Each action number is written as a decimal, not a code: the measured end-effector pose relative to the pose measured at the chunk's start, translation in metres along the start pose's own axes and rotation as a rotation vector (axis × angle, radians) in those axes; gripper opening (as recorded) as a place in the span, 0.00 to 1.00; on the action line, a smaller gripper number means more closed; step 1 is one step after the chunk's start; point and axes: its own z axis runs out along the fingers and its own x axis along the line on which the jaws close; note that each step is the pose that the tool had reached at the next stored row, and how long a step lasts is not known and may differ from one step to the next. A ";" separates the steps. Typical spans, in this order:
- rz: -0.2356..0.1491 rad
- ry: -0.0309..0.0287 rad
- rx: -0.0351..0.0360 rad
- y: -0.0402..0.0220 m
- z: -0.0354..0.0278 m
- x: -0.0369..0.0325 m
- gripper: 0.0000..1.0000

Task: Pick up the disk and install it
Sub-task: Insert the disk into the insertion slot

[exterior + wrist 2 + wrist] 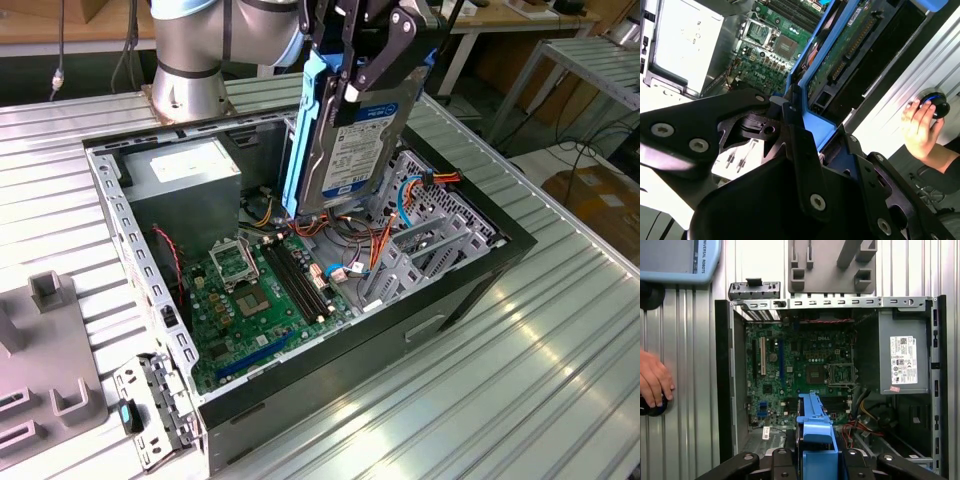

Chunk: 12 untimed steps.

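On the metal table (560,340), the gripper (352,75) squeezes the disk (360,150) tight; wires (385,240) below its jaws could snag it.

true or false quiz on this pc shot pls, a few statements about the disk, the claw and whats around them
1. The claw holds the disk over the open computer case. True.
2. The disk lies flat on the motherboard. False: it hangs on edge in the claw, above the motherboard.
3. A grey power supply sits inside the case. True.
4. A person's hand grips the disk. False: the hand rests on a dark knob outside the case.
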 end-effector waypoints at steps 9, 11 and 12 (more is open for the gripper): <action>0.000 0.0000 0.0000 -0.0106 0.0000 0.0000 0.37; 0.000 0.0000 0.0000 -0.0128 0.0001 -0.0001 0.37; 0.000 0.0000 0.0000 -0.0143 0.0001 -0.0001 0.37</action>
